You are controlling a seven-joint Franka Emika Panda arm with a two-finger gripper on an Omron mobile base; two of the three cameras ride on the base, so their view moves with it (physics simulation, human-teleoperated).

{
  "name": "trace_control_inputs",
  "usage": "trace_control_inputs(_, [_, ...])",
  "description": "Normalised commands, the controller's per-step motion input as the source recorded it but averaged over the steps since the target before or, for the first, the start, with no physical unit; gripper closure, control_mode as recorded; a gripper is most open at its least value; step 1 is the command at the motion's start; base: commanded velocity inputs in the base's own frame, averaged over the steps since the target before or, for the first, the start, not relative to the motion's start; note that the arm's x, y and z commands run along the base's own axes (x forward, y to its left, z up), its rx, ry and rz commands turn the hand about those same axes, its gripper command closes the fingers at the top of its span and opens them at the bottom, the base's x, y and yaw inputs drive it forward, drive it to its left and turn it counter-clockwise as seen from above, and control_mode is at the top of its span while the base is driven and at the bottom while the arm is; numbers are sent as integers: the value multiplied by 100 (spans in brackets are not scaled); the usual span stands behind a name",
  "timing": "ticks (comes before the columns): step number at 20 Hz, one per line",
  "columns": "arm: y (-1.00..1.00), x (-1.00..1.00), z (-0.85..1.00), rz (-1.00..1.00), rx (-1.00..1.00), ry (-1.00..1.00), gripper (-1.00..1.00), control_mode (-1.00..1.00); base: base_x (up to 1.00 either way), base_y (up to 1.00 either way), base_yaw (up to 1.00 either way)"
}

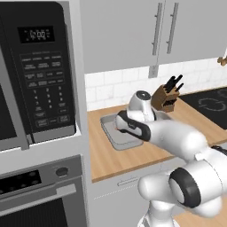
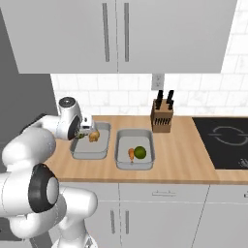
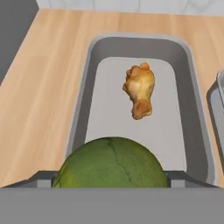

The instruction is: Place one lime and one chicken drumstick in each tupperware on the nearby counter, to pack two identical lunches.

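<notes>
Over the counter (image 2: pixel 184 160) we hang our gripper (image 2: pixel 86 131) above the left of 2 tupperware trays (image 3: pixel 83 109), jaws spread wide around a lime (image 3: pixel 111 164) that sits between them at the bottom of the hand view. Below, 1 chicken drumstick (image 3: pixel 140 89) lies on that tray's floor. Just beside it, the right tupperware (image 2: pixel 151 138) holds a drumstick (image 2: pixel 131 154) touching a second lime (image 2: pixel 140 152).

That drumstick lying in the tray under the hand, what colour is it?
Golden orange-brown, paler at the plump end; the chicken drumstick shows best in the hand view.
</notes>
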Motion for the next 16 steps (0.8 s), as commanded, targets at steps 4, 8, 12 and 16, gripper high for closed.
trace_control_inputs(4, [1, 22, -66, 0, -3, 8, 100, -100, 0, 0, 0])
trace_control_inputs(8, [0, 40, -74, 0, -3, 3, -100, -100, 0, 0, 0])
trace_control_inputs(12, [0, 69, -29, -3, 0, 0, -100, -100, 0, 0, 0])
trace_control_inputs(16, [0, 40, -6, -5, 0, 0, -100, -100, 0, 0, 0])
